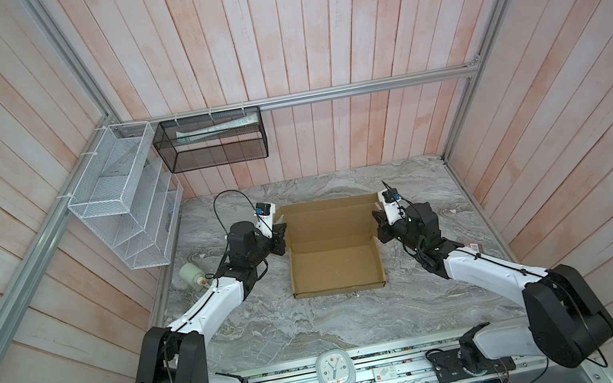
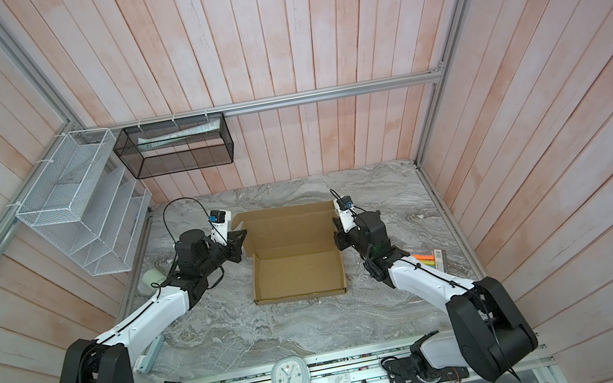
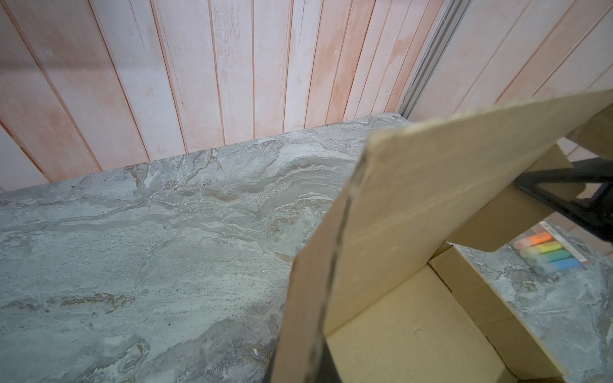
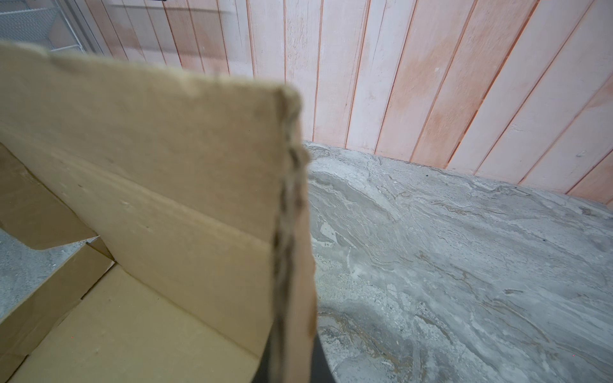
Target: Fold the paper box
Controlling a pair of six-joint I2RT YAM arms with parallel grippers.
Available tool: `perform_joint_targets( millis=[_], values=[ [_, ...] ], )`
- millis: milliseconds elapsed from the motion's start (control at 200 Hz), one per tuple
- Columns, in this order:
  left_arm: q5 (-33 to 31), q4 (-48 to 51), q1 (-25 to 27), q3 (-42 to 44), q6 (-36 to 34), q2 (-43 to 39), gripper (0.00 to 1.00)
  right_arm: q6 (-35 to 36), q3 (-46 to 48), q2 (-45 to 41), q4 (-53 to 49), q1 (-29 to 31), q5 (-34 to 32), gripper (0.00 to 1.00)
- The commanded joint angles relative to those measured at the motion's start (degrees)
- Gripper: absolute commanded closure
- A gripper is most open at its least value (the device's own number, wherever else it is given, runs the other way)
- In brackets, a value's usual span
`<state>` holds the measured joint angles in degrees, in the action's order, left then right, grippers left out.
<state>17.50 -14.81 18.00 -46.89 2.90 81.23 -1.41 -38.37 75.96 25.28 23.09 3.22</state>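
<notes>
The paper box (image 1: 336,267) (image 2: 297,274) is plain brown cardboard in the middle of the marble table, its shallow tray toward the front in both top views. Its lid panel (image 1: 326,220) rises behind the tray. My left gripper (image 1: 282,239) (image 2: 240,245) is at the lid's left edge. In the left wrist view the cardboard edge (image 3: 331,265) runs down between the jaws of the left gripper (image 3: 308,371), which is shut on it. My right gripper (image 1: 379,226) (image 2: 338,233) is shut on the lid's right edge (image 4: 288,199), which runs into the gripper (image 4: 292,368).
A white bottle (image 1: 192,276) lies on the table behind the left arm. A pack of coloured highlighters (image 2: 427,258) (image 3: 547,252) lies beside the right arm. A white wire rack (image 1: 120,198) and a black mesh basket (image 1: 209,139) hang at the back left. A clock (image 1: 334,373) sits at the front edge.
</notes>
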Motion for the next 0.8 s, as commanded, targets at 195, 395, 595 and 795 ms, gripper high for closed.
perform_joint_targets(
  millis=[195,395,595,795],
  values=[
    [0.08,-0.84,0.02,0.83,1.15,-2.29,0.77,-0.08,-1.72,0.5,-0.4,0.24,1.59,1.0],
    [-0.53,-1.19,0.02,1.19,1.18,-3.18,0.84,-0.22,-1.87,0.5,-0.4,0.2,1.61,1.0],
    [-0.72,-1.43,0.02,1.89,1.15,-3.36,0.93,-0.55,-1.88,0.76,-0.23,0.2,1.61,1.0],
    [-1.5,-2.58,0.11,2.6,4.22,-3.27,0.97,-0.86,-1.88,0.72,-0.23,0.33,1.61,1.0]
  ],
)
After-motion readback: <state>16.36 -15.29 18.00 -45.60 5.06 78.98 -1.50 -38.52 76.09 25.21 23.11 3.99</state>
